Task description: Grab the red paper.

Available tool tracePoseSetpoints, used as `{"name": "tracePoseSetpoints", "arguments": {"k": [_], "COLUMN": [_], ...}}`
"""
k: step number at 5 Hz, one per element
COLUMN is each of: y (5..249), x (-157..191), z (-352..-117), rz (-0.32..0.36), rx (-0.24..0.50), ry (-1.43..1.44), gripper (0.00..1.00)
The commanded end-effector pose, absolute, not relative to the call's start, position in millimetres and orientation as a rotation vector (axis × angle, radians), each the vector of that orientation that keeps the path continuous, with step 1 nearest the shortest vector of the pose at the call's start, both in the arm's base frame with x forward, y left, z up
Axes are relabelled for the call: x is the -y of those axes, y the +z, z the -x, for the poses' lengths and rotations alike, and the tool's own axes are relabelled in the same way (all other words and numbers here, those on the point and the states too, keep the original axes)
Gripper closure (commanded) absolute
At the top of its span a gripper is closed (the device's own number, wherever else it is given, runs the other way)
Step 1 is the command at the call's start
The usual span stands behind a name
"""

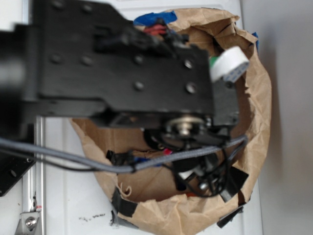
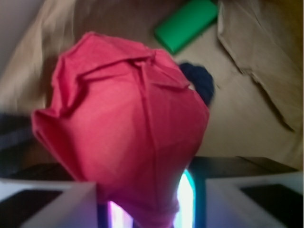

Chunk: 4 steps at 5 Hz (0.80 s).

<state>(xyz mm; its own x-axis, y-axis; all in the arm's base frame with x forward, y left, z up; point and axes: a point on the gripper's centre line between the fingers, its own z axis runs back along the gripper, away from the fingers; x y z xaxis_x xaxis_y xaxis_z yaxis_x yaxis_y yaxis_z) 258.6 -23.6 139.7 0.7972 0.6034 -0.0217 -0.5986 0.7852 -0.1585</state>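
Note:
The red paper [image 2: 123, 128] fills the middle of the wrist view, a crumpled bright red ball with sharp ridges. Its narrow lower end sits between my two pale fingers [image 2: 52, 202], and the gripper [image 2: 151, 192] is shut on it. A thin bright gap shows beside the right finger. In the exterior view the black arm [image 1: 122, 68] reaches down into the brown paper bag [image 1: 257, 103] and hides the ball. The gripper [image 1: 198, 174] is low inside the bag among dark cables.
A green rectangular block [image 2: 186, 24] lies on the bag floor beyond the ball, with a dark blue lump [image 2: 200, 81] nearer. Crumpled bag walls [image 2: 259, 61] rise on the right. A grey cable [image 1: 73, 156] crosses the exterior view, and a white roll [image 1: 229, 63] sits on the arm.

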Motion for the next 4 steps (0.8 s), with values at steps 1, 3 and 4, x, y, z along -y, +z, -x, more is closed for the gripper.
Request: {"name": "tracePoseSetpoints", "arguments": {"k": [1,3,4], "y": [190,192,190], "x": [-16,-29,-26], "z": [-233,-238,-238], "rz": [0.153,0.137,0.110], "rx": [0.114,0.143,0.159], "ry": [0.615,0.599,0.609], "gripper": [1.00,1.00,1.00]}}
